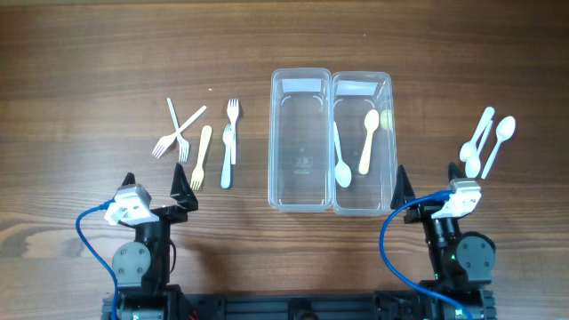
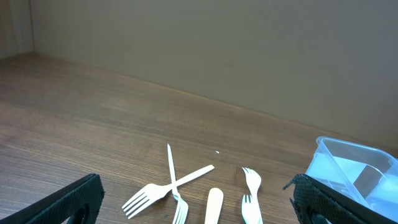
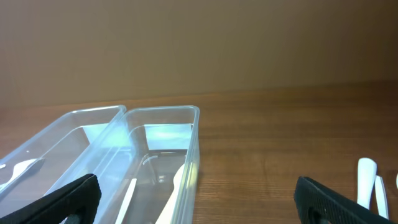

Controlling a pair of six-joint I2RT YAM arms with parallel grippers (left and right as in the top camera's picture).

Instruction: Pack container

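Note:
Two clear plastic containers stand side by side mid-table: the left one (image 1: 300, 197) is empty, the right one (image 1: 384, 133) holds a white spoon (image 1: 340, 160) and a cream spoon (image 1: 368, 138). Several plastic forks (image 1: 182, 132) lie left of them, also in the left wrist view (image 2: 163, 188). Three white spoons (image 1: 484, 142) lie at the right. My left gripper (image 1: 160, 188) is open and empty just below the forks. My right gripper (image 1: 431, 188) is open and empty, near the right container's front right corner (image 3: 194, 155).
A cream fork (image 1: 201, 156) and a light blue fork (image 1: 228, 151) lie beside the crossed white forks. Bare wood tabletop surrounds everything. Blue cables run from both arm bases (image 1: 133, 258) at the front edge.

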